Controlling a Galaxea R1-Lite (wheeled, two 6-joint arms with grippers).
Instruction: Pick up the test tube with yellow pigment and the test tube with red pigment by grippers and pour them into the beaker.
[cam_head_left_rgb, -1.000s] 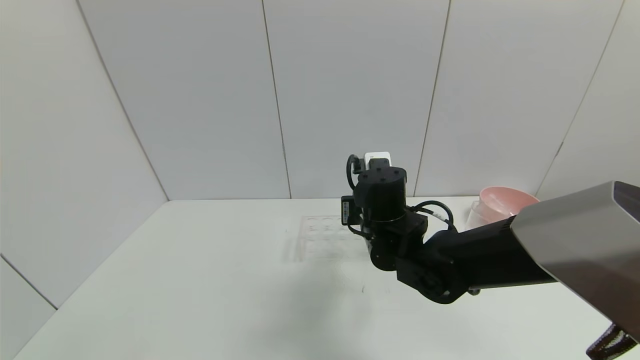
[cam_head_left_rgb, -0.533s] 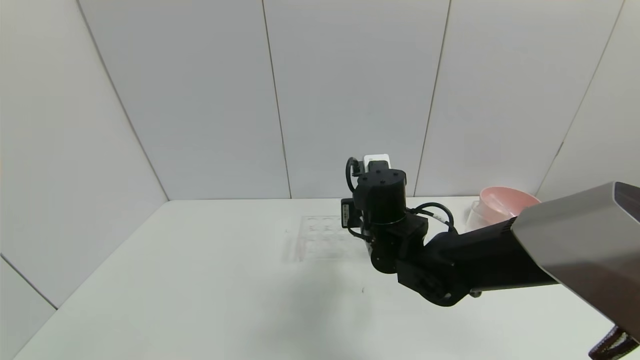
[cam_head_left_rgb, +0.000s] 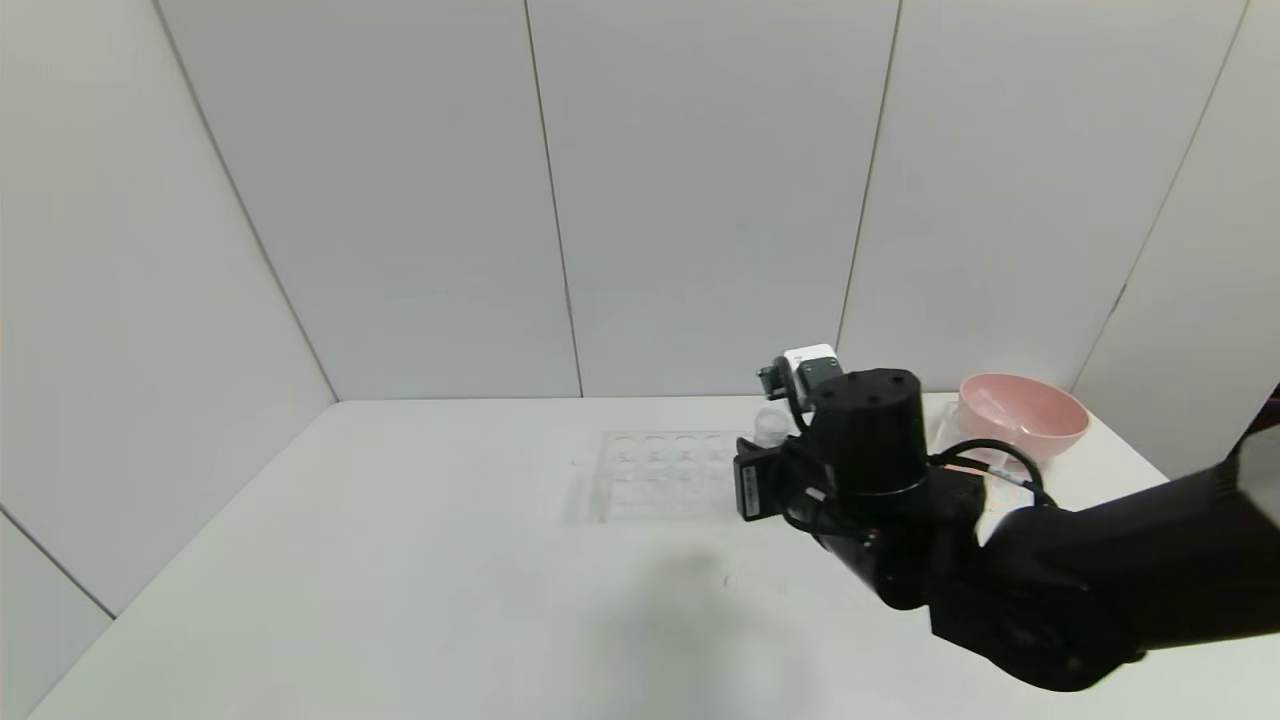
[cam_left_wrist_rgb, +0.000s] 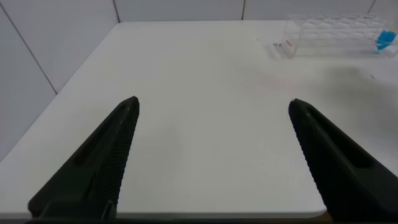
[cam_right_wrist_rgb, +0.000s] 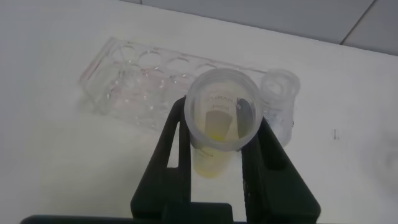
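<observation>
My right gripper (cam_right_wrist_rgb: 221, 121) is shut on the test tube with yellow pigment (cam_right_wrist_rgb: 214, 165) and holds it upright above the table. A little yellow liquid lies at its bottom. In the head view the black wrist (cam_head_left_rgb: 868, 430) hides the jaws and the tube. A clear round vessel (cam_right_wrist_rgb: 280, 99) stands just beyond the tube; it also shows in the head view (cam_head_left_rgb: 770, 425). A clear beaker (cam_head_left_rgb: 945, 425) stands by the pink bowl. I see no tube with red pigment. My left gripper (cam_left_wrist_rgb: 211, 109) is open and empty over the table's near left part.
A clear tube rack (cam_head_left_rgb: 660, 475) lies at mid table, left of my right wrist; it shows too in the right wrist view (cam_right_wrist_rgb: 143, 81) and the left wrist view (cam_left_wrist_rgb: 336, 31), with a blue tube (cam_left_wrist_rgb: 385, 40) at its end. A pink bowl (cam_head_left_rgb: 1022, 415) stands at the back right.
My right arm has moved right and nearer to me, off the rack, with the tube in its jaws. More of the rack now shows.
</observation>
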